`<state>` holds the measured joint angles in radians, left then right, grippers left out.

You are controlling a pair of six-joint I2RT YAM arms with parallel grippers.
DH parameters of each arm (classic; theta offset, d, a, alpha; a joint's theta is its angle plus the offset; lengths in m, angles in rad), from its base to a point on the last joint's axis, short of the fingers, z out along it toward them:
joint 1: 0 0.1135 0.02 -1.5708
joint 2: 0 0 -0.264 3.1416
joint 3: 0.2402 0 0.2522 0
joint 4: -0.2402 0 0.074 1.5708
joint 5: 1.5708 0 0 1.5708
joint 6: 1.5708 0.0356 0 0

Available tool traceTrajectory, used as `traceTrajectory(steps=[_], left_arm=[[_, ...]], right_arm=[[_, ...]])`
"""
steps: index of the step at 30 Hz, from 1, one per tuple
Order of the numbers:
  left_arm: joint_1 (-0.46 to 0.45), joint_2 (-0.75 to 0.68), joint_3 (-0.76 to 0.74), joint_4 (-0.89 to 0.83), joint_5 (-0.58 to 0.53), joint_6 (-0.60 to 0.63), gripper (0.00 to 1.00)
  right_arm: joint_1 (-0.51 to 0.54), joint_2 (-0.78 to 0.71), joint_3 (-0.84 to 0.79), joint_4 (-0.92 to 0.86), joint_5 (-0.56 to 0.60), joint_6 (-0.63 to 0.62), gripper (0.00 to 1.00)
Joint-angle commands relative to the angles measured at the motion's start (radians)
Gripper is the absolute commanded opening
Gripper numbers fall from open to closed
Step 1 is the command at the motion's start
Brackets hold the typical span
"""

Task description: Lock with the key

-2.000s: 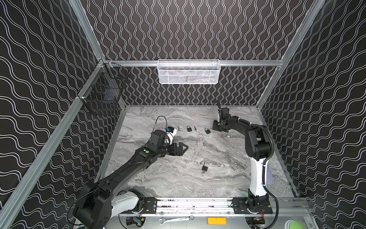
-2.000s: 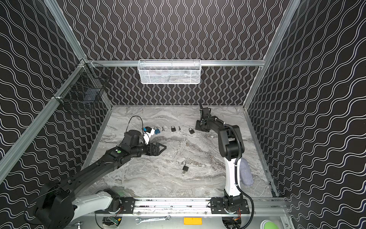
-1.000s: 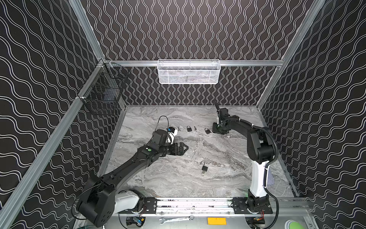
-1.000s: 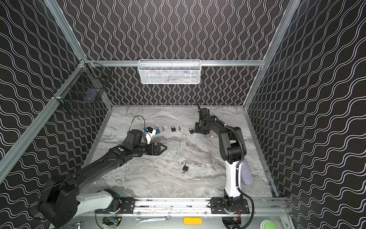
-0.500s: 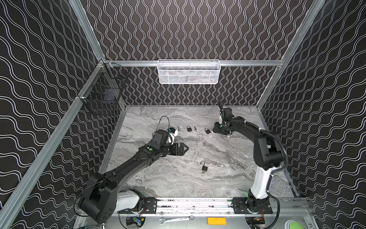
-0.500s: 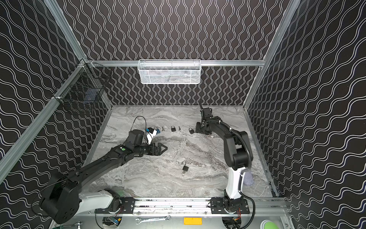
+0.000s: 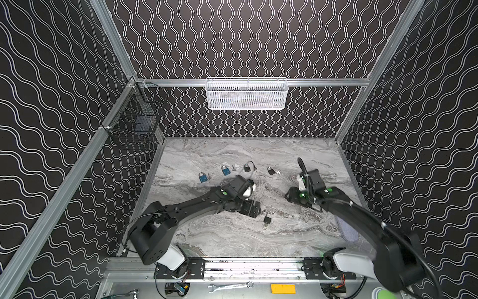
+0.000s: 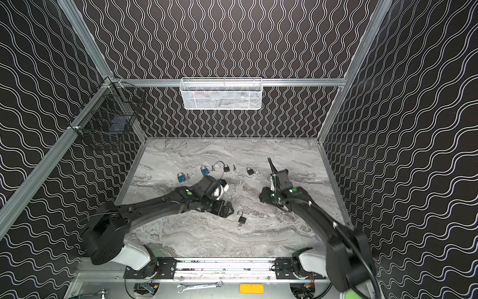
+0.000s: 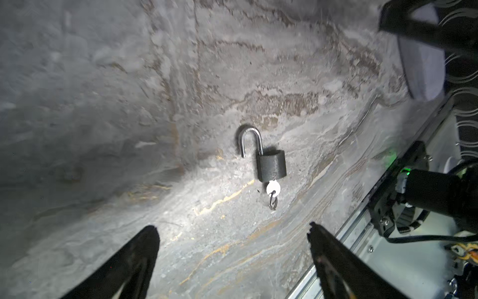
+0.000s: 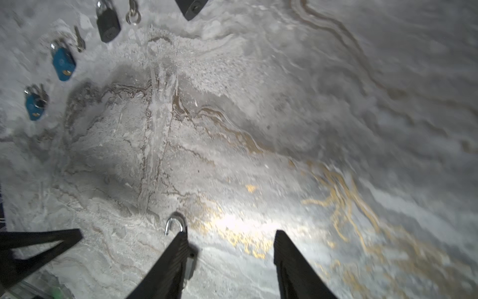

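A black padlock (image 7: 267,220) (image 8: 242,219) lies on the marble table, front of the middle. In the left wrist view the padlock (image 9: 271,165) has its shackle swung open and a silver key (image 9: 273,188) with a ring stuck in its underside. My left gripper (image 7: 252,208) (image 9: 232,229) is open just left of it, apart from it, with nothing between its fingers. My right gripper (image 7: 291,198) (image 10: 230,235) is open to the right of the padlock and holds nothing. In the right wrist view one finger covers most of the padlock (image 10: 174,224).
Two blue padlocks (image 7: 203,177) (image 7: 225,170) and two black padlocks (image 7: 247,168) (image 7: 270,171) with loose keys lie in a row further back. A grey-blue pad (image 7: 346,230) lies by the right wall. A white basket (image 7: 245,94) and a black one (image 7: 132,124) hang on the rails.
My right gripper has drawn back from the row of padlocks toward the front and opened wider. My left gripper has moved right, closer to the padlock with the key.
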<state>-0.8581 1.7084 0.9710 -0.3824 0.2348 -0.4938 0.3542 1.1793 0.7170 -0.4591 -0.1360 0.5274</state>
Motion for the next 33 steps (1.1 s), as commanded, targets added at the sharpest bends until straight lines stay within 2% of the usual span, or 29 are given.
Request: traceTrajectory(steps=[1,7,11,21,33], left_arm=[[-0.053,0.037,0.035,-0.04,-0.066,-0.048,0.9],[-0.161,0.176,0.171,-0.129,-0.148,-0.072,0.82],[-0.191,0.269,0.249,-0.164,-0.169,-0.086,0.79],[-0.2,0.385,0.347,-0.2,-0.206,-0.104,0.78],[-0.219,0.478,0.436,-0.236,-0.228,-0.118,0.69]], right_arm=[[0.005,-0.105,-0.065,-0.01,0.003,0.095,0.55],[0.006,-0.238,-0.167,-0.024,-0.01,0.132,0.55],[0.005,-0.309,-0.208,-0.026,-0.025,0.146,0.54],[0.005,-0.409,-0.256,-0.033,-0.049,0.168,0.54],[0.004,-0.486,-0.256,-0.062,-0.033,0.178,0.54]])
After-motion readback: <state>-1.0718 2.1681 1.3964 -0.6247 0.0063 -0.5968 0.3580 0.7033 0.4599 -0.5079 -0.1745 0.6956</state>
